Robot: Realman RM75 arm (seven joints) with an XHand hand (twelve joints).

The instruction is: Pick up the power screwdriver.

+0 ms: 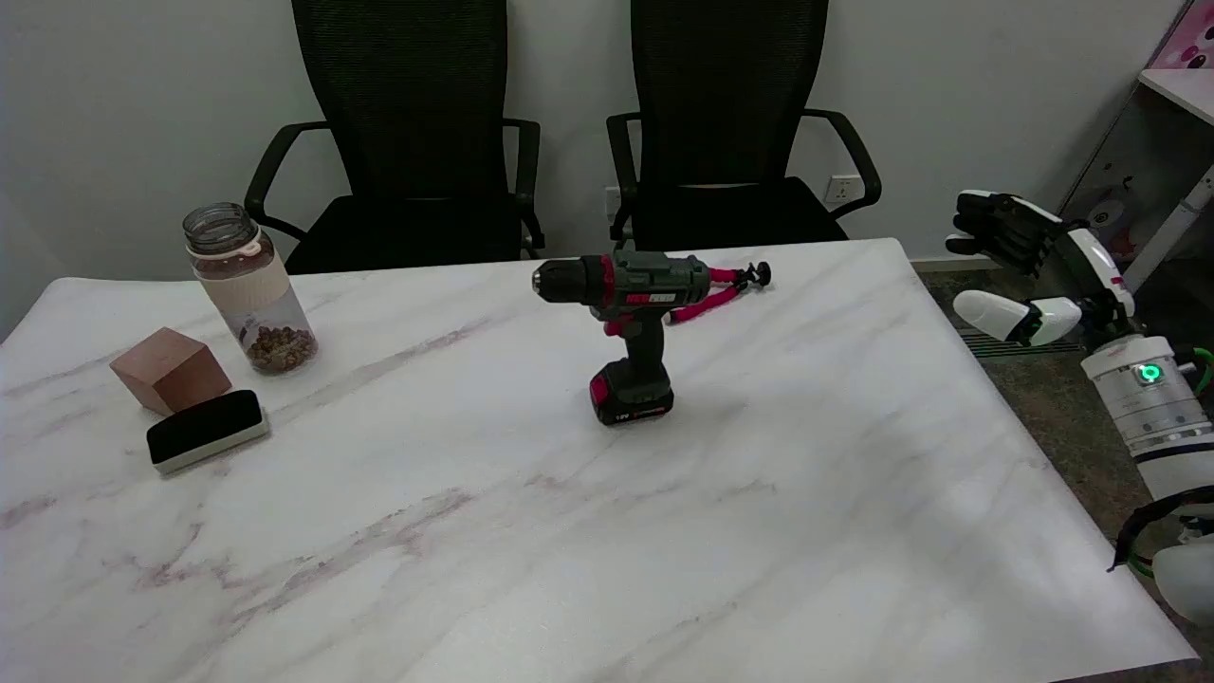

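The pistol-shaped power screwdriver (631, 327), grey plastic with red trim, stands upright on its blocky battery mid-worktop (806, 493), on glossy veined marble. The right hand (1029, 270) hangs beyond the edge, fingers spread, holding nothing.

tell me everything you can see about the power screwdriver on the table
The power screwdriver is a pistol-shaped cordless tool with a dark grey plastic-looking body and red accents. Its black chuck points toward the picture's left, and a red label runs along its side. It stands upright on its black and red battery pack near the middle of the white marble-look table. Just behind it lies a small red and black flexible tripod; whether they touch cannot be told. The right hand is off the table's right edge, nowhere near it.
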